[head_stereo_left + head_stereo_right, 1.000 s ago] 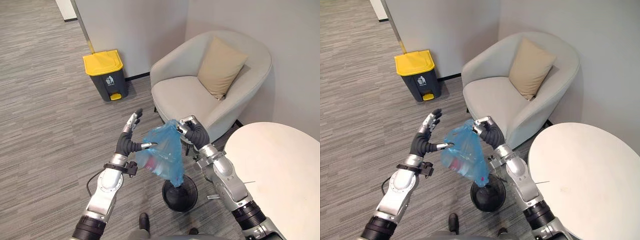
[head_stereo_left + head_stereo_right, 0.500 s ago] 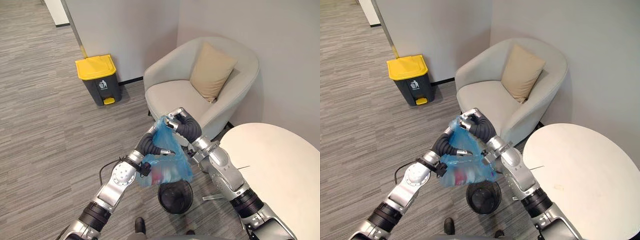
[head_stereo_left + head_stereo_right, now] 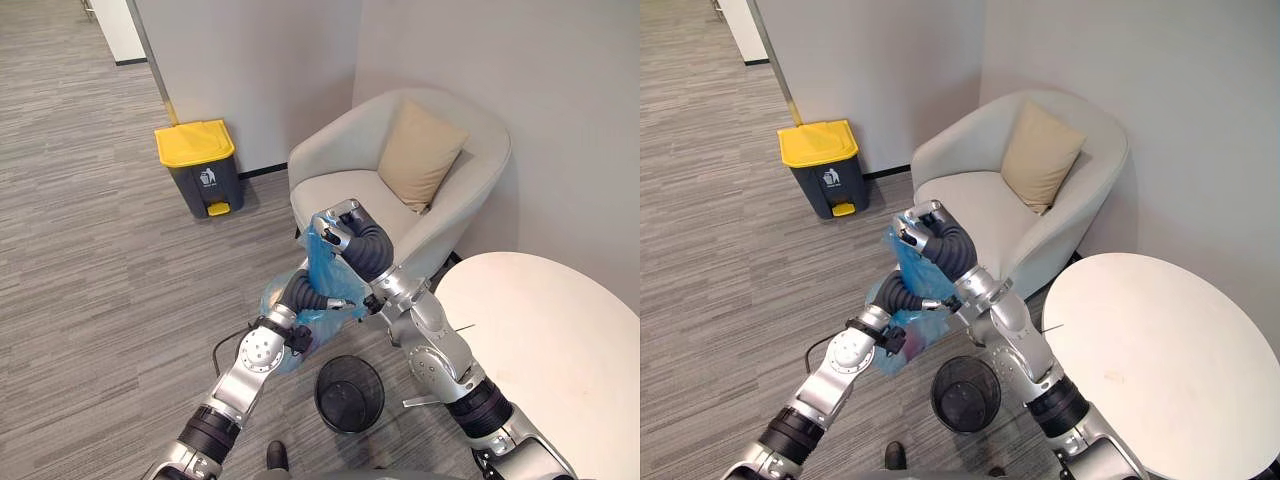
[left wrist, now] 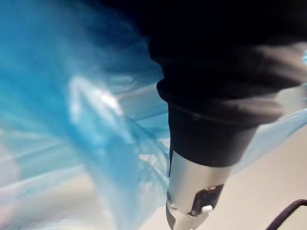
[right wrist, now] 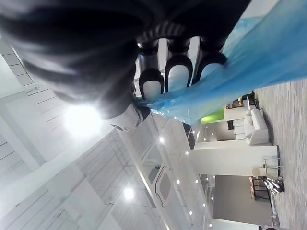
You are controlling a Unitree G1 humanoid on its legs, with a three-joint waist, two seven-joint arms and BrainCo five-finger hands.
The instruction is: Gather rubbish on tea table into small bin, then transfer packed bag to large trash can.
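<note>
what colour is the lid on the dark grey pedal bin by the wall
Yellow lid, best seen in the left eye view.

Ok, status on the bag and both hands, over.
Right hand shut on top of blue bag, held clear of small black bin. Left hand at bag's middle, grip unclear. Nothing blocks floor to yellow-lidded trash can.

Grey striped carpet floor (image 3: 90,230), pale walls (image 3: 260,60) — a cream armchair (image 3: 345,190) with a tan cushion (image 3: 420,155) in the corner
</note>
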